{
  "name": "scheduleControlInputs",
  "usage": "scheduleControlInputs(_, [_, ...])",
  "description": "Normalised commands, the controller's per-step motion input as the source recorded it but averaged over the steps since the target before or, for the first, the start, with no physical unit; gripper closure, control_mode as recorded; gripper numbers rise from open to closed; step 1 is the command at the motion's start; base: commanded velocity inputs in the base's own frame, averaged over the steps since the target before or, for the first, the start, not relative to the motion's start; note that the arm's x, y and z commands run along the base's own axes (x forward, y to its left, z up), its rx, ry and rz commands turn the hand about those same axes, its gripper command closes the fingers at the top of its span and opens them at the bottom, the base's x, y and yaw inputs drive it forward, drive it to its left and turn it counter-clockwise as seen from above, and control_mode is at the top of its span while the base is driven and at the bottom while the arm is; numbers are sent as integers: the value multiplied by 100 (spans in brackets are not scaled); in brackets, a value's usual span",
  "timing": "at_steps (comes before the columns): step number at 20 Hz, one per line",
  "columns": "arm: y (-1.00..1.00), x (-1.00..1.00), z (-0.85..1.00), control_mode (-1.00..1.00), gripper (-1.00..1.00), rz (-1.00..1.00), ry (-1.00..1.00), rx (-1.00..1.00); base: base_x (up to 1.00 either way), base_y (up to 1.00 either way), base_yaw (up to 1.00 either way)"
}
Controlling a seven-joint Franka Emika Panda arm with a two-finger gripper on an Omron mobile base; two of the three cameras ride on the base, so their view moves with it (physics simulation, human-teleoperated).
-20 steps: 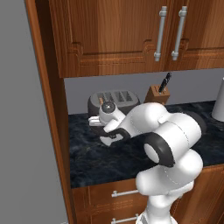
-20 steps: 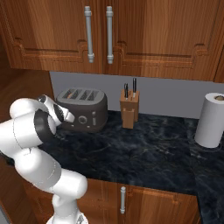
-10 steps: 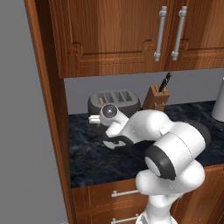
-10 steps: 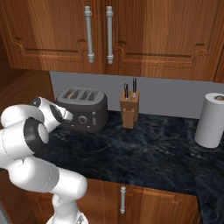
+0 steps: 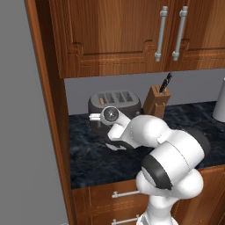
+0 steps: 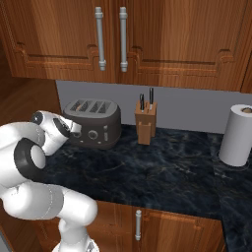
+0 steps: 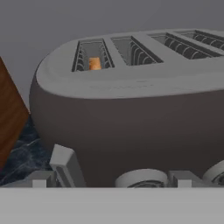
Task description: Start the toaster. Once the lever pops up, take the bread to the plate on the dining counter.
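Note:
The dark grey toaster [image 5: 115, 103] [image 6: 93, 123] stands at the back of a black marbled counter, under wooden cabinets. My gripper [image 5: 98, 117] hovers just in front of the toaster's front face, low and toward its left end, jaws open with nothing between them. In the hand view the toaster [image 7: 131, 109] looms close. The bread [image 7: 94, 64] shows as a small orange-tan piece deep in the leftmost slot. A grey lever [image 7: 65, 164] juts from the toaster's front beside a round knob [image 7: 142, 178]. The plate and the dining counter are out of view.
A wooden knife block [image 5: 156, 100] [image 6: 146, 125] stands just right of the toaster. A paper towel roll [image 6: 239, 135] is at the far right. A tall wooden side panel [image 5: 48, 110] closes off the counter on the left. Cabinet doors hang overhead.
The arm's elbow has swung lower and nearer the cameras. The hand has stayed close to the toaster's front, dipping slightly. The jaws remain open.

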Motion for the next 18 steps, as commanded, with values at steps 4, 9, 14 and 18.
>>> scheduleControlInputs(4, [0,0,19,-100,-100,0,-4,0,0,0,0])
scheduleControlInputs(9, [0,0,15,-100,-100,0,-5,0,0,0,0])
scheduleControlInputs(14, [0,0,10,-100,-100,0,-3,0,0,0,0])
scheduleControlInputs(18, [0,0,9,-100,-100,0,-4,0,0,0,0])
